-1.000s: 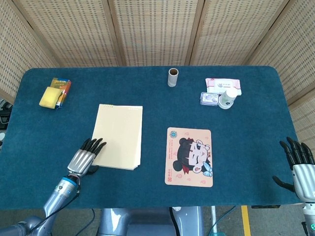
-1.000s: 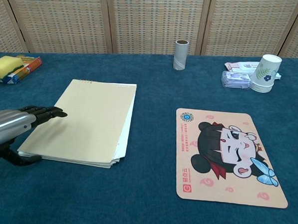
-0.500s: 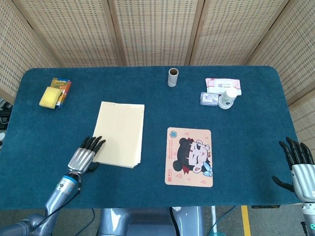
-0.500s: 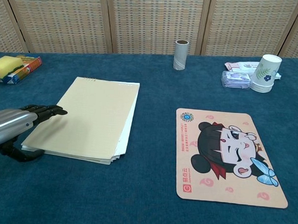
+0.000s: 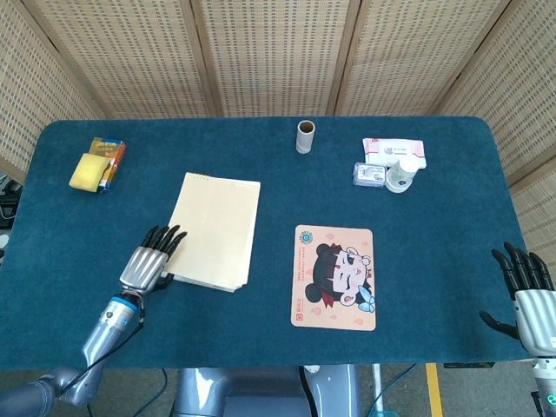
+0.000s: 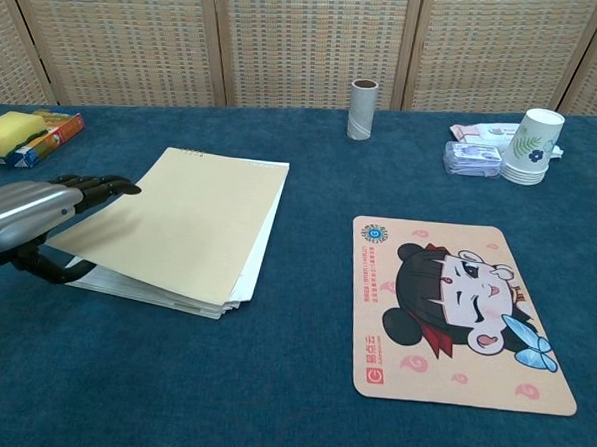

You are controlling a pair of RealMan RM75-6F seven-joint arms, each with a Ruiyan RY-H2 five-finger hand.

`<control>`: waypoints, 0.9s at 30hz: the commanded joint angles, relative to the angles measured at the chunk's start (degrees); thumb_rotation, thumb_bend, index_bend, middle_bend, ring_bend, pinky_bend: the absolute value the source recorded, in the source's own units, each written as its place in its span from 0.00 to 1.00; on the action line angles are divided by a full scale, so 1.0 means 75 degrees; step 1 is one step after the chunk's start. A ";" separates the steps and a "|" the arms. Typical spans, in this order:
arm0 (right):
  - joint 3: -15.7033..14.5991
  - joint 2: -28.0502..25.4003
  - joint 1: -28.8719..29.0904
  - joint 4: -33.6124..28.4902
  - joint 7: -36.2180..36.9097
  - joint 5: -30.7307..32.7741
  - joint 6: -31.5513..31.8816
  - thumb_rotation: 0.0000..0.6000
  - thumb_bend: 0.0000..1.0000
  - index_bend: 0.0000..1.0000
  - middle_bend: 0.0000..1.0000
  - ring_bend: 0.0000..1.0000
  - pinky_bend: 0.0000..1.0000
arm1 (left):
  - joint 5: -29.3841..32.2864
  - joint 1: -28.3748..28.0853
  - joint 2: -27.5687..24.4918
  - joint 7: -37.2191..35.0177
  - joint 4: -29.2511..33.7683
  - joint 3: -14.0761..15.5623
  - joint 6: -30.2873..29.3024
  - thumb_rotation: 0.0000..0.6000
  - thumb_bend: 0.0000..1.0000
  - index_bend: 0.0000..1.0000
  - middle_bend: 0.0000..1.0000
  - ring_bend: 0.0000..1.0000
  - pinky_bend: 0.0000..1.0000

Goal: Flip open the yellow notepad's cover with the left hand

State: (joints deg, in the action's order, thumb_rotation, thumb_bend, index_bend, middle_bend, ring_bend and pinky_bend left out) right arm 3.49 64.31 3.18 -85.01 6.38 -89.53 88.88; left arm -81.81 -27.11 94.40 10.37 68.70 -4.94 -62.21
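Notepad (image 6: 178, 222) on the table (image 6: 289, 403), just right of the left hand (image 6: 23, 227), cover (image 6: 174, 207) raised at its left edge, pages (image 6: 155, 288) flat below. Risk, as a judgement: cover could slip from the fingers and fall shut, or the whole pad could slide right, because the grip looks shallow. Left hand with fingers (image 6: 100, 185) straight over the cover edge and thumb under it, pinching the cover. Right hand (image 5: 526, 287) well apart, spread, holding nothing.
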 commanded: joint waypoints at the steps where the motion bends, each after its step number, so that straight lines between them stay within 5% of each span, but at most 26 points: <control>1: 0.0001 0.0010 0.0009 0.0019 -0.0006 0.0022 -0.0030 1.00 0.00 0.00 0.00 0.00 0.00 | 0.0188 -0.0189 -0.0025 0.0147 0.0048 -0.0196 0.0170 1.00 0.45 0.00 0.00 0.00 0.00; 14: 0.0023 0.0051 0.0059 0.0090 -0.0004 0.0156 -0.0195 1.00 0.00 0.00 0.00 0.00 0.00 | 0.0586 -0.0493 0.0284 0.0230 -0.0434 -0.0184 0.0753 1.00 0.45 0.01 0.00 0.00 0.00; 27: 0.0030 0.0066 0.0080 0.0120 0.0037 0.0202 -0.0253 1.00 0.00 0.00 0.00 0.00 0.00 | 0.0892 -0.0940 0.0463 0.0190 -0.0551 -0.0641 0.0871 1.00 0.45 0.05 0.00 0.00 0.00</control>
State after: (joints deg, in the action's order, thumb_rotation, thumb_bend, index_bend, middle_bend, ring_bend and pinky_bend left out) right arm 3.72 64.81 3.78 -84.11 6.66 -88.02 86.99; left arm -75.37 -33.92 97.79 11.63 64.54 -9.50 -55.89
